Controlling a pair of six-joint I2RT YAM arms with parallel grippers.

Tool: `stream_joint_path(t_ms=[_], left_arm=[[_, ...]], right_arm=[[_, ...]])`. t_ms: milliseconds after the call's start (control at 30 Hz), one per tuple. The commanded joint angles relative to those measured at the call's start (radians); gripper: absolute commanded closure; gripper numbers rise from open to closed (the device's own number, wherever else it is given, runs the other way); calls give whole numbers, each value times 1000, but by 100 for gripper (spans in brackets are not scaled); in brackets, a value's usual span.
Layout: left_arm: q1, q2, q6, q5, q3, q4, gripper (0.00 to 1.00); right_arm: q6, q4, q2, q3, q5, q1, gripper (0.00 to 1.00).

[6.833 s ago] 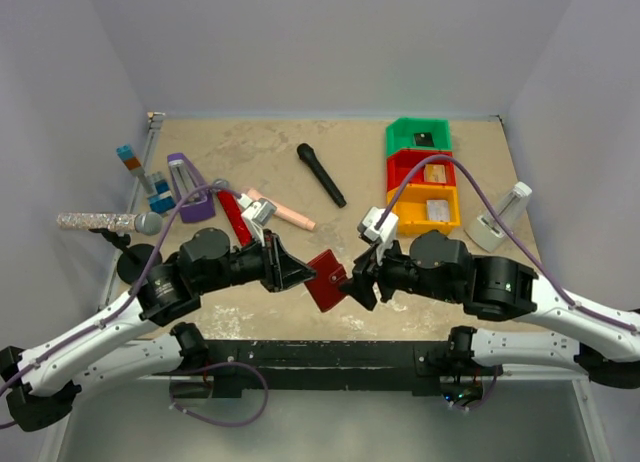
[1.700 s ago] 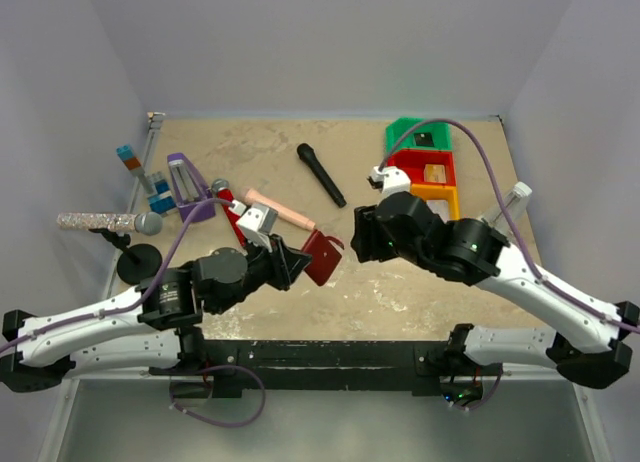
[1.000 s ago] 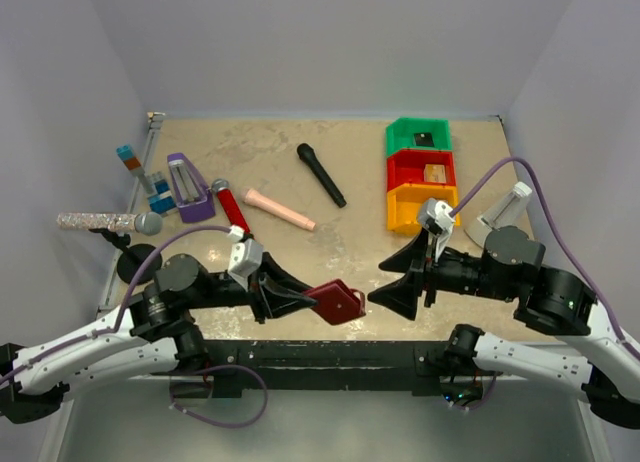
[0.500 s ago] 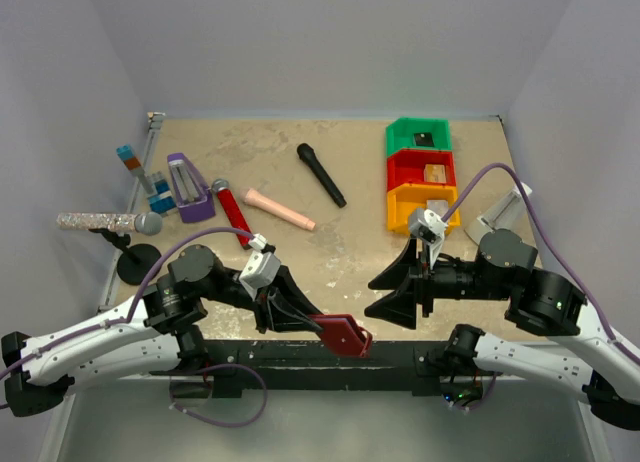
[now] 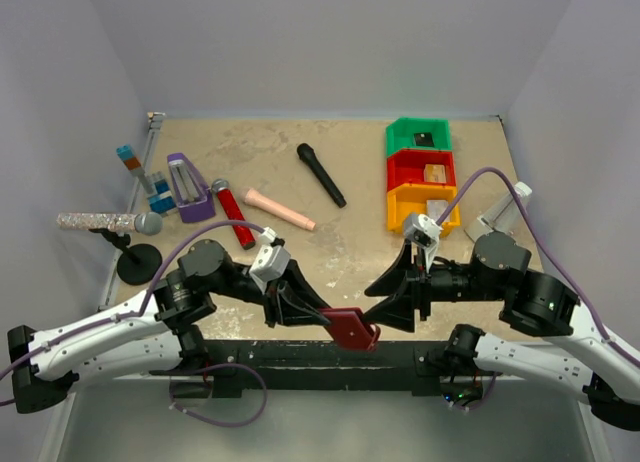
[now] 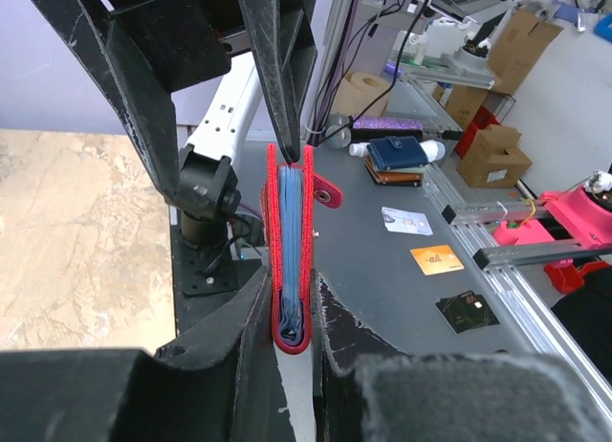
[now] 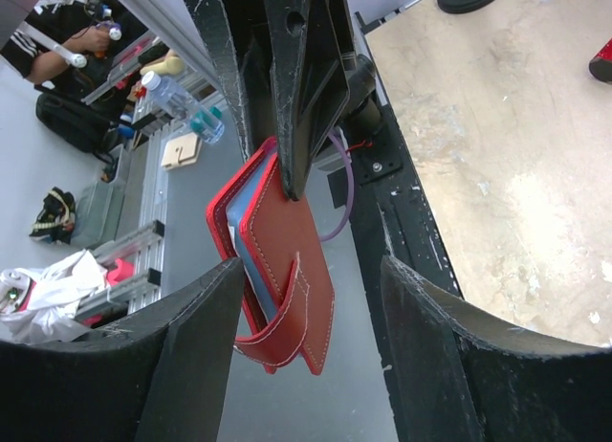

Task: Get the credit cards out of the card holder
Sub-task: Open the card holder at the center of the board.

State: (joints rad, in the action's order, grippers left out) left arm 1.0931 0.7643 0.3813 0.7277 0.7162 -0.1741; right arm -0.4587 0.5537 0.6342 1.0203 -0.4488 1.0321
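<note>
My left gripper (image 6: 292,310) is shut on the folded spine of the dark red card holder (image 6: 292,260). It holds the holder (image 5: 352,329) on edge past the table's near edge, above the black rail. Pale blue sleeves show between the covers, and no credit cards show inside it. My right gripper (image 7: 311,270) is open, one fingertip at the edge of the holder's (image 7: 292,270) free end with the red tab, not pressing it. A black card (image 5: 424,139) lies in the green bin, a tan card (image 5: 434,172) in the red bin, and a grey card (image 5: 438,206) in the yellow bin.
The stacked green, red and yellow bins (image 5: 400,167) stand at the back right. A black microphone (image 5: 321,175), a red microphone (image 5: 232,214), a pink stick (image 5: 280,209), a purple stand (image 5: 188,187) and a white holder (image 5: 500,217) lie on the table. The black rail (image 5: 300,354) runs along the near edge.
My left arm has carried the card holder from mid-table to the near edge. The right gripper has swung in to face it, and its jaws are as far open as before.
</note>
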Motion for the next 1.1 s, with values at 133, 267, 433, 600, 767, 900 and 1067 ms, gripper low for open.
stream_joint_path(t_ms=[133, 267, 433, 600, 767, 900, 1067], left_arm=[[-7, 13, 27, 3, 61, -139, 100], [-7, 23, 31, 6, 74, -157, 100], [-7, 46, 31, 10, 98, -169, 100], [-7, 55, 30, -1, 106, -185, 100], [-7, 72, 60, -13, 101, -244, 100], [-7, 90, 109, -22, 74, -339, 100], [-7, 118, 149, -31, 51, -419, 100]], right_arm=[[5, -20, 5, -14, -13, 6, 39], [20, -8, 22, -8, -13, 22, 40], [41, 12, 44, 11, -16, 45, 40], [64, 32, 50, 20, -16, 55, 39], [110, 86, 67, 38, 74, 98, 37], [114, 58, 68, 27, 165, 129, 39], [98, -1, 108, 38, 147, 152, 48]])
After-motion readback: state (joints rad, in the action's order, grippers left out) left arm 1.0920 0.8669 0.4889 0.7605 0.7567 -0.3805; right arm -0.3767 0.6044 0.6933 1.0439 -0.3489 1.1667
